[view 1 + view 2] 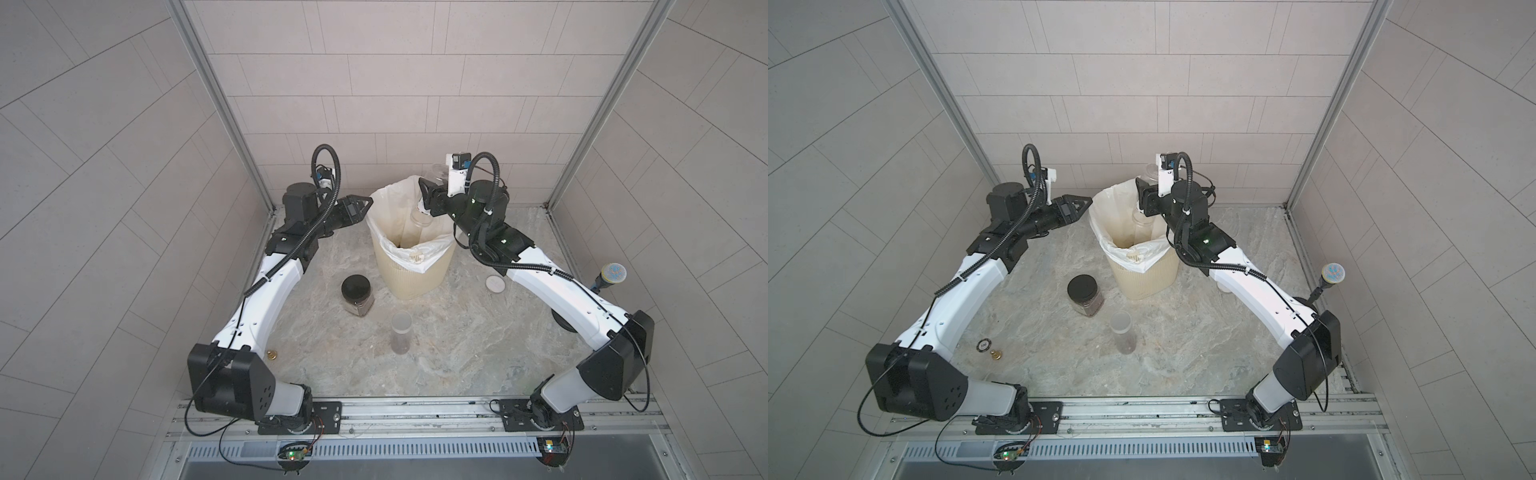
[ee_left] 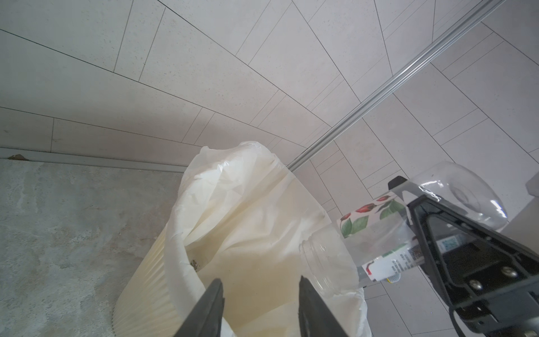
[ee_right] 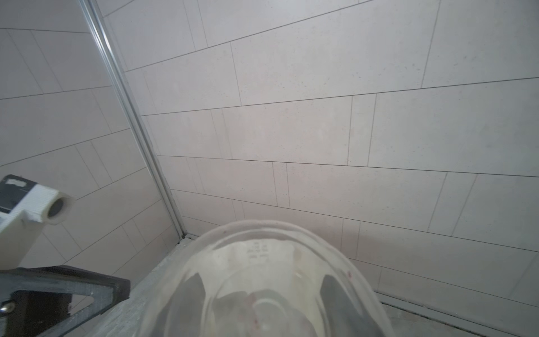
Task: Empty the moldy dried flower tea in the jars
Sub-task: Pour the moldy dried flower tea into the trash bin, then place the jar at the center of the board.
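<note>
Right gripper clamps the labelled jar mouth-down over the bin so its contents drop in; it looks empty. Left gripper hangs open at the bin's ten o'clock. Moldy tea sits in the black-lidded jar at seven and the slim cylinder at six.

Tbl: bin; squat jar; slim jar; lid

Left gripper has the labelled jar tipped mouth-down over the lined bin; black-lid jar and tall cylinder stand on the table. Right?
Wrong arm: the right gripper has the labelled jar tipped mouth-down over the lined bin, as the left wrist view shows; the left gripper is open, empty. The black-lid jar and tall cylinder do stand on the table.
</note>
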Controlling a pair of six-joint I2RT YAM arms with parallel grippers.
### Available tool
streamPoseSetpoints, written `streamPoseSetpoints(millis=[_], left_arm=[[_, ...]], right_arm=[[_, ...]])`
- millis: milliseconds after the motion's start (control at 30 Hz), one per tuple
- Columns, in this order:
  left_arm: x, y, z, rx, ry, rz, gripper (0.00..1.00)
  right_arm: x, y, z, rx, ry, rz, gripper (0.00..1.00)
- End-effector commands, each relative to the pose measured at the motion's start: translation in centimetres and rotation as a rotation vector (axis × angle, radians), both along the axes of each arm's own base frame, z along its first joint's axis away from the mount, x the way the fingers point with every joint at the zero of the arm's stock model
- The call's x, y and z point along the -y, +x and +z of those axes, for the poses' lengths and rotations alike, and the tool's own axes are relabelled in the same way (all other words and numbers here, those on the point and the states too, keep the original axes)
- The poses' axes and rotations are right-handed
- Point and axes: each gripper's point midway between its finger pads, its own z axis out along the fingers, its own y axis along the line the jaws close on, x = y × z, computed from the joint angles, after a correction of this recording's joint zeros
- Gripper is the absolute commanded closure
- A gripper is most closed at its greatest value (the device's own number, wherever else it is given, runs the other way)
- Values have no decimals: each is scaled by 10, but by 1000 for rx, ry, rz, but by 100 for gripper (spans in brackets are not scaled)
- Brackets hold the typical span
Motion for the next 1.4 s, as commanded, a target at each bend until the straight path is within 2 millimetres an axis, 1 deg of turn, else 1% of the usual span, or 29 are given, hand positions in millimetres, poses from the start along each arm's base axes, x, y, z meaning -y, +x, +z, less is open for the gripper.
streamPoseSetpoints(millis=[0,33,67,100,167,233,300,367,467,533,633,733,800,833,933,1067,1200,1367], left_arm=[[10,-13,23,59,-18,-39,55],[13,-14,23,60,-19,-47,55],[16,-16,24,62,-16,-55,55],[17,-18,25,66,-12,-59,55],[22,-22,28,74,-4,-69,55],[29,-28,34,84,-13,-90,54],[42,-35,40,95,-27,-127,54],[56,-42,47,106,-48,-167,53],[76,-51,55,123,-97,-223,53],[89,-57,65,150,-151,-275,51],[100,-63,76,176,-231,-323,49],[108,-64,86,196,-301,-354,49],[117,-65,87,192,-315,-381,49],[122,-64,85,180,-308,-388,49],[127,-60,77,165,-270,-372,49],[128,-54,69,151,-238,-348,49],[129,-53,75,170,-251,-357,49],[130,-49,79,179,-241,-353,50]], right_arm=[[16,-1,18,35,29,-34,38],[16,-2,17,37,-44,-80,37],[16,-1,16,29,-58,-97,36],[20,0,17,26,-20,-96,36],[30,5,22,19,117,-61,36],[36,8,26,12,190,-47,36],[43,12,33,16,276,-33,36],[52,17,40,10,403,3,36],[63,22,47,9,542,35,37],[70,24,49,9,611,46,37],[73,24,54,12,678,78,37],[74,24,56,9,715,101,38],[72,23,58,7,743,123,38],[72,23,58,6,756,132,38],[70,20,61,6,777,157,38],[69,15,65,7,801,185,38],[66,13,63,-7,819,211,38],[63,9,58,-29,843,238,39]])
